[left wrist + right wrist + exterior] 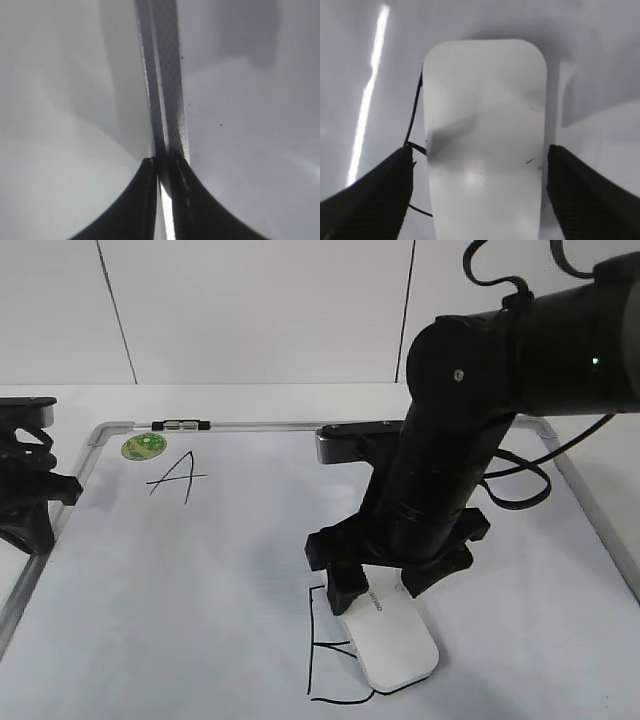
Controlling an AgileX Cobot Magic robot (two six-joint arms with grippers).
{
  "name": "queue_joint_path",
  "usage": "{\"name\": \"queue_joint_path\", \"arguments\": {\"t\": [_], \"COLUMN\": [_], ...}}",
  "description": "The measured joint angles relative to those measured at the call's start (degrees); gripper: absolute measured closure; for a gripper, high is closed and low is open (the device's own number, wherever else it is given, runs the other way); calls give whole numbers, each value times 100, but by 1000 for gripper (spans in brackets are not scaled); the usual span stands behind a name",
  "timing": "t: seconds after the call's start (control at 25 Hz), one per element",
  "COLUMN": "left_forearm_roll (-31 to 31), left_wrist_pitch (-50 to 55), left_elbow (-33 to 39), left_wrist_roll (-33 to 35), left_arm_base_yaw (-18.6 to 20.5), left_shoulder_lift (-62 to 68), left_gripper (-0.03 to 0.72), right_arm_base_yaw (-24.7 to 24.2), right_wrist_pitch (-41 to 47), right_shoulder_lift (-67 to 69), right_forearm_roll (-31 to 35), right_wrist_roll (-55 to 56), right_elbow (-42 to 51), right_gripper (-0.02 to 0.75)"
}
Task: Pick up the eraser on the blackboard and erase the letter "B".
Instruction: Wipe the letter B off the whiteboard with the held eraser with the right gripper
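- Exterior view gives us one blackboard (250, 570), white-faced with a grey frame, lying flat; at its 12 o'clock edge sits one small clip (181, 425).
- We count two whole letters' worth of marker on it: one "A" (176, 478) toward 11 o'clock and one letter "B" (330, 660) at about 6 o'clock. We see only the left strokes of the B; its right side lies under the eraser.
- One round green sticker (144, 447) sits just at 10 o'clock of the A.
- One eraser (395, 645) lies flat on the board at 6 o'clock, touching the B's strokes, its long side slanting toward 5 o'clock.
- We see two arms. The right gripper (390, 585) stands over the eraser's far end; in the right wrist view its two fingers (367, 200) are spread wide, one on each side of the eraser (482, 135), with a gap showing on both sides.
- The left gripper (30, 490) rests at 9 o'clock, over the board's left frame, well apart from the eraser. In the left wrist view its two fingers (135, 205) are pressed nearly together, only a thin bright slit between them, above the frame rail (167, 100).
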Motion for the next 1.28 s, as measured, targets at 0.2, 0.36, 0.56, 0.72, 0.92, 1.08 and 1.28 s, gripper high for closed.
{"name": "queue_joint_path", "arguments": {"t": [0.2,0.36,0.56,0.72,0.92,1.08,1.28], "left_forearm_roll": [0,0,0,0,0,0,9], "left_wrist_pitch": [0,0,0,0,0,0,0], "left_elbow": [0,0,0,0,0,0,0], "left_wrist_roll": [0,0,0,0,0,0,0], "left_arm_base_yaw": [0,0,0,0,0,0,0], "left_shoulder_lift": [0,0,0,0,0,0,0], "left_gripper": [639,639,639,639,639,639,639], "right_arm_base_yaw": [0,0,0,0,0,0,0], "right_wrist_pitch": [15,15,3,3,15,68,151], "right_shoulder_lift": [12,105,143,251,316,316,316], "right_forearm_roll": [-44,-64,-64,-52,-17,-17,-27], "right_wrist_roll": [0,0,0,0,0,0,0], "right_elbow": [0,0,0,-14,-110,-210,-216], "right_gripper": [73,73,73,73,76,128,164]}}
